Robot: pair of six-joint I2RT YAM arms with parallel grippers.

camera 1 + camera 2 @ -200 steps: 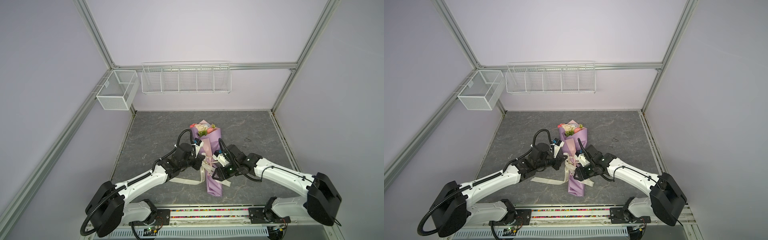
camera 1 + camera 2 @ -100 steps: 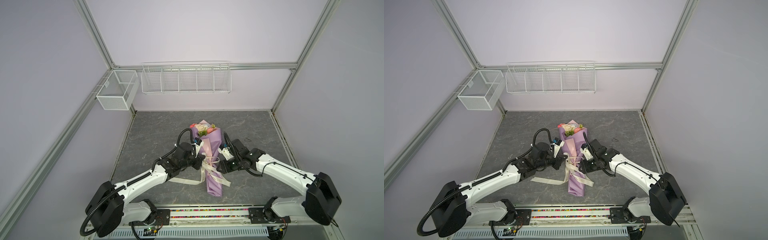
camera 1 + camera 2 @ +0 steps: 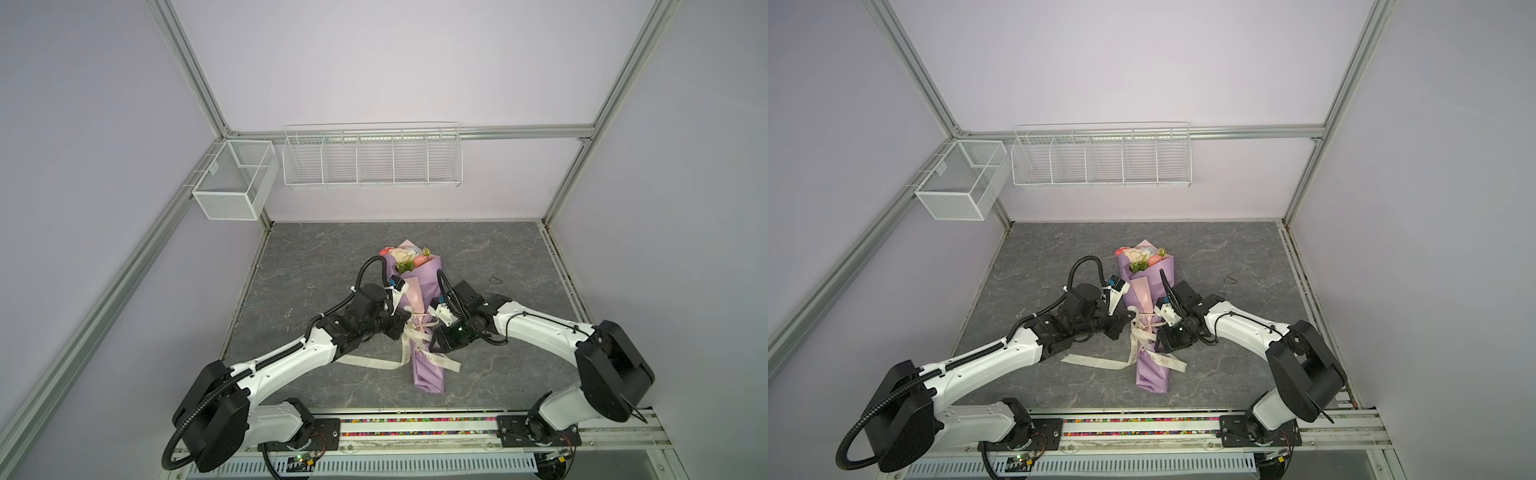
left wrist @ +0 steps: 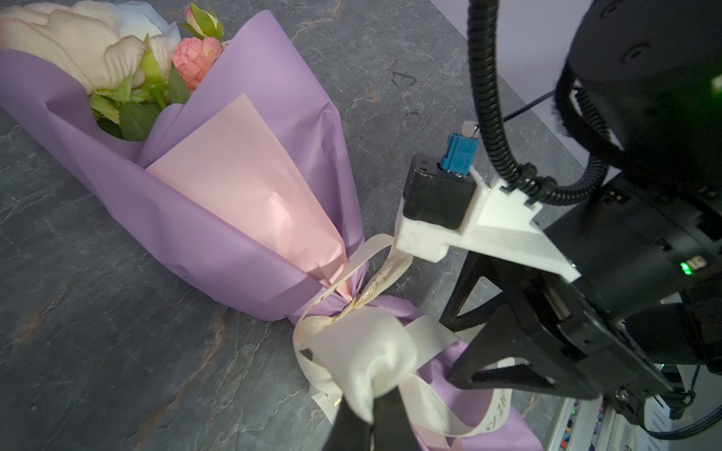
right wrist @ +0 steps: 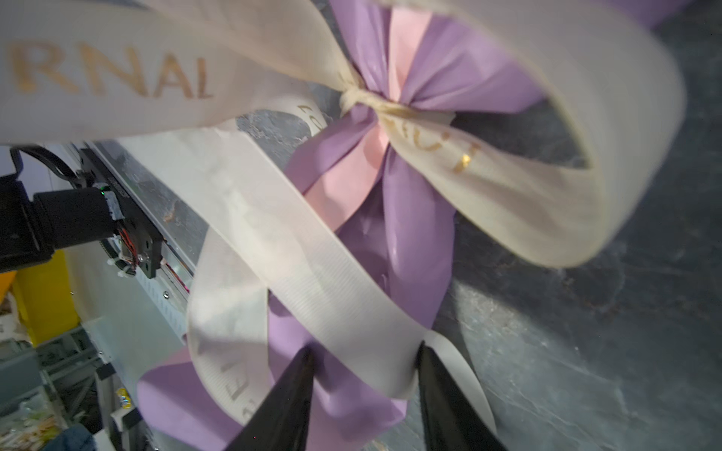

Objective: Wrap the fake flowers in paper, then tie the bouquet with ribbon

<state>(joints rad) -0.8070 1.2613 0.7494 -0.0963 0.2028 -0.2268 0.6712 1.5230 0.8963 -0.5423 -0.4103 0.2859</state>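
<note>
The bouquet of fake flowers (image 3: 405,257) (image 3: 1140,257) (image 4: 97,54) lies on the grey table, wrapped in lilac and pink paper (image 3: 417,286), blooms toward the back wall. A cream lettered ribbon (image 3: 419,328) (image 5: 297,273) is knotted round the wrap's narrow neck. My left gripper (image 3: 405,326) (image 3: 1128,322) (image 4: 369,406) is shut on a loop of that ribbon just left of the knot. My right gripper (image 3: 432,338) (image 3: 1156,338) (image 5: 365,355) sits right of the neck, jaws apart, with a ribbon tail and the lilac paper between the fingers.
One ribbon tail (image 3: 365,361) trails left over the table, another (image 3: 440,361) crosses the wrap's lower end. Two white wire baskets (image 3: 372,158) (image 3: 232,183) hang on the back and left walls. The arms' base rail (image 3: 415,424) runs along the near edge.
My right gripper drew away from the wrap, then came back to the ribbon tail below the knot, and its jaws have narrowed. The left gripper has kept its hold and place.
</note>
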